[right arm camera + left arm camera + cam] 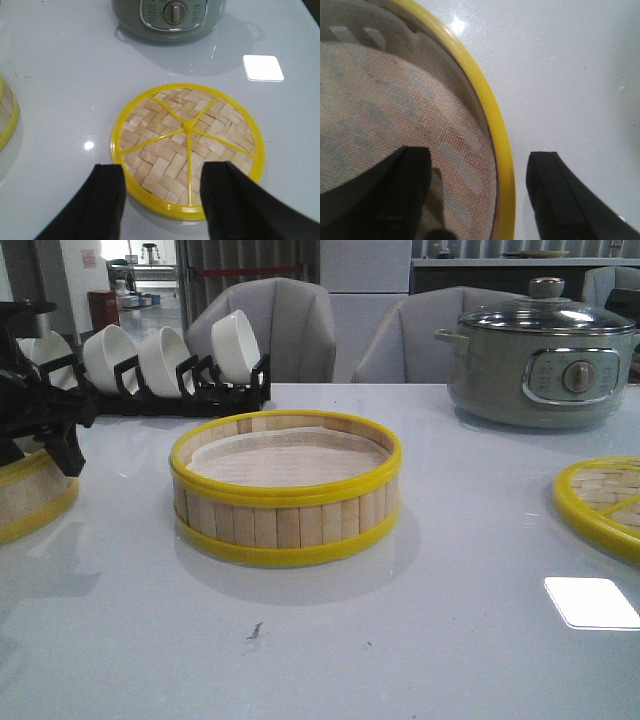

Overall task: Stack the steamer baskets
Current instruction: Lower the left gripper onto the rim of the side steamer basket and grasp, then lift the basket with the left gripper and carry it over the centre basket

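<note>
Steamer basket (286, 490) at frame centre, second basket (30, 497) at left edge, left gripper (478, 200) open astride its rim, right gripper (162, 200) open above woven lid (186, 145).

Tabletop (330, 640): open surface in front of the centre basket (286, 488) and on both its sides. Left basket (30, 495) sits at the left edge, well apart from the centre one; the left end effector (479, 192) straddles its rim, one finger inside, one outside. Lid (603, 502) lies at the right edge. Bowl rack (170, 375) and cooker (540, 350) block the rear.
</note>
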Controlling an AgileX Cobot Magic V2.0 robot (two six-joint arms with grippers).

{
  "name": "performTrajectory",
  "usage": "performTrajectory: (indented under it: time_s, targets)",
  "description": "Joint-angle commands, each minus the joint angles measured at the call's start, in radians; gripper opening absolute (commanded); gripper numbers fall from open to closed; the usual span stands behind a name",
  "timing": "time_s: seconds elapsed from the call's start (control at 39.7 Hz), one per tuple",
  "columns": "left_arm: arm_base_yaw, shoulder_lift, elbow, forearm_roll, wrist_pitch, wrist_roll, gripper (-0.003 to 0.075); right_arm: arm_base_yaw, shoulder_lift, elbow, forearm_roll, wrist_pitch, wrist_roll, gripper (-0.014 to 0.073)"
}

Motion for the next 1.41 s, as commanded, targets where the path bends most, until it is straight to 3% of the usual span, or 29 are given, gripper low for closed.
performTrajectory:
  time_s: [0.0, 0.15, 0.23, 0.4, 0.45, 0.68, 0.91, 1.13, 1.39]
  targets:
    - [-0.001, -0.034, -0.032, -0.015, -0.048, 0.0, 0.0463, -0.002, -0.001, -0.039, -0.005, -0.084, -0.005, 0.0445]
    - [-0.001, -0.035, -0.032, -0.015, -0.048, 0.0, 0.0442, -0.002, -0.001, -0.039, -0.005, -0.089, -0.005, 0.0445]
    - [-0.001, -0.035, -0.032, -0.017, -0.048, 0.0, 0.0379, -0.002, -0.001, -0.039, -0.005, -0.089, -0.005, 0.0445]
    - [-0.001, -0.039, -0.032, -0.05, -0.044, 0.0, 0.0076, -0.002, -0.001, -0.039, -0.005, -0.089, -0.005, 0.0445]
    - [-0.001, -0.045, -0.033, -0.054, -0.046, 0.0, 0.0101, -0.002, -0.001, -0.039, -0.005, -0.089, -0.005, 0.0445]
    - [-0.001, -0.079, -0.109, -0.068, -0.028, 0.0, 0.0085, -0.002, -0.001, -0.039, -0.005, -0.088, -0.005, 0.0445]
    - [-0.033, -0.114, -0.265, -0.09, 0.075, 0.0, 0.0085, -0.002, -0.001, -0.039, -0.005, -0.088, -0.005, 0.0445]
    - [-0.187, -0.119, -0.397, -0.09, 0.186, 0.0, 0.0085, -0.002, -0.001, -0.039, -0.005, -0.088, -0.005, 0.0445]
    - [-0.422, -0.098, -0.412, -0.094, 0.158, 0.0, 0.0085, -0.002, -0.001, -0.039, -0.005, -0.088, -0.005, 0.0445]
